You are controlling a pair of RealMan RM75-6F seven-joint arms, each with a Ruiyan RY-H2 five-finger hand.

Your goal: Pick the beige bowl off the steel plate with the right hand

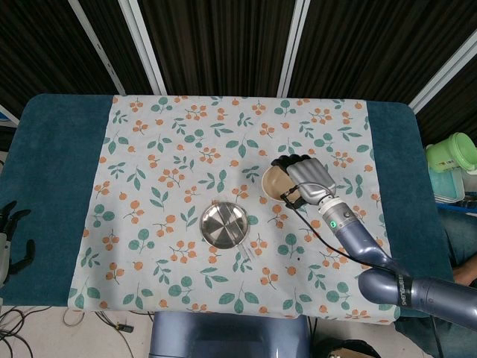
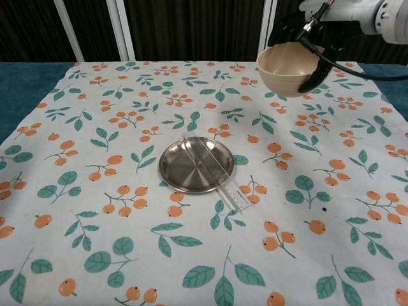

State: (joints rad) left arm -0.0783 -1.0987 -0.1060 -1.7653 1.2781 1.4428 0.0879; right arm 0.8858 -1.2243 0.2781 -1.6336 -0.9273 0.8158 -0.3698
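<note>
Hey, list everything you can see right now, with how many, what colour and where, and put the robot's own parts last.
beige bowl: one, beige, held in the air above the cloth, to the right of and beyond the plate.
steel plate: one, silver, on the middle of the cloth, nothing in it.
clear ruler: one, transparent, lying across the plate and out past its near right rim.
tablecloth: one, pale with orange berries and green leaves, covering the middle of the table.
table cover: one, dark teal, showing at both ends.
green cup: one, light green, off the table at far right.
right hand: one, grey with black fingers, holds the bowl.
left hand: one, black, at the table's left edge, holds nothing.
</note>
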